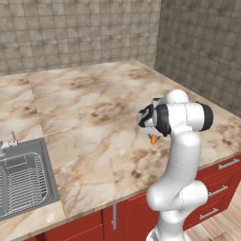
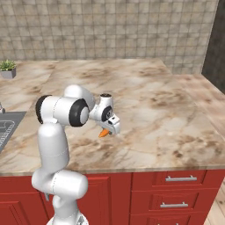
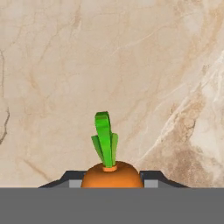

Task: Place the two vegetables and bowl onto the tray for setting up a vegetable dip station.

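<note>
Directly between the gripper [image 3: 112,183] jaws sits the carrot [image 3: 112,174], jaws closed against its sides, its long axis along the fingers, leaves pointing away.

Carrot [image 3: 112,174] — lower body cut off beneath its green top; in the left base view only its orange tip [image 1: 153,139] clears the arm [image 1: 181,117] — gripper hidden behind.

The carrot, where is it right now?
The carrot sits between the gripper's two dark finger tips in the hand view, green top pointing up the picture. In both base views its orange tip pokes out under the hand, above the marble counter.
</note>
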